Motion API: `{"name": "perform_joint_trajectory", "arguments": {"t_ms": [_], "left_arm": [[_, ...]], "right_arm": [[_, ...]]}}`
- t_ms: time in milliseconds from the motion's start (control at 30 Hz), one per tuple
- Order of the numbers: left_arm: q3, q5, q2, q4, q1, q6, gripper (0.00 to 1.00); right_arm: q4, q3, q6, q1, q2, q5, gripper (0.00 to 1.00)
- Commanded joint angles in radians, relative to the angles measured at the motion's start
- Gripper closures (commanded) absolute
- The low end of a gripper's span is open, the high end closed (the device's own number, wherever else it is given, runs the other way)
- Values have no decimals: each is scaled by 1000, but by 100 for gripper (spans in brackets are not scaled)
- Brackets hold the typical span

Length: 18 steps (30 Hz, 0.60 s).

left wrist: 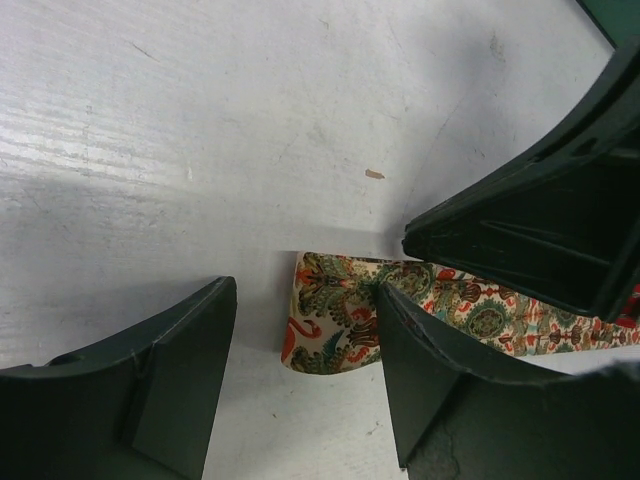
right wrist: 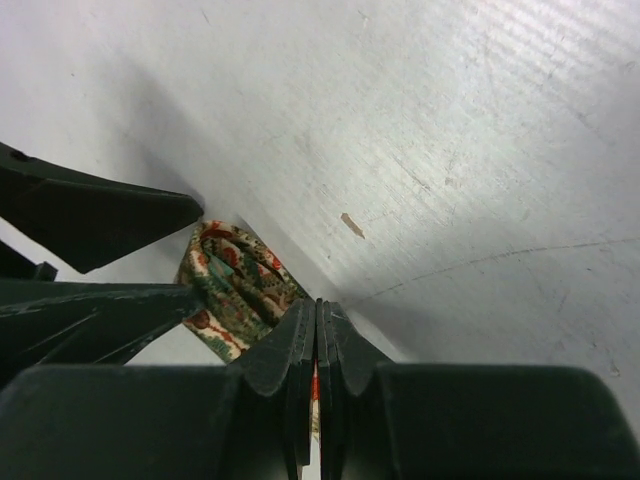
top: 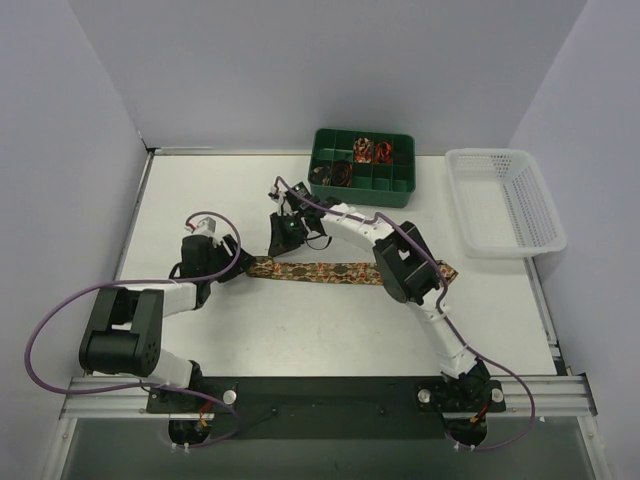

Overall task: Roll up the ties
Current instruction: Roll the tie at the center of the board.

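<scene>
Work on the tie (top: 320, 271) is only just getting under way: it is lying almost full length across the table (top: 300, 330), with just its left end curling over, while coiled ties (top: 365, 150) are sitting in the green box (top: 400, 186) behind. The right gripper (right wrist: 317, 305) is reaching down onto that end, fingers pressing together and apparently pinching fabric. The left gripper (left wrist: 305, 300) is hovering low with its fingers standing apart on either side of the same end.
</scene>
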Motion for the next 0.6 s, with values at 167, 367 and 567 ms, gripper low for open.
{"name": "perform_joint_trajectory", "arguments": {"t_ms": [167,367,567], "left_arm": [[-12,27,-30,33,13,9,32],[-15,30,-22,39,13,6,32],[-17,31,-26,41,13,6,32]], "right_arm": [[-41,46,4,19,2,-7,98],[-40,21,-3,20,-32,20,98],[-43,24,10,-3,-56,45,98]]}}
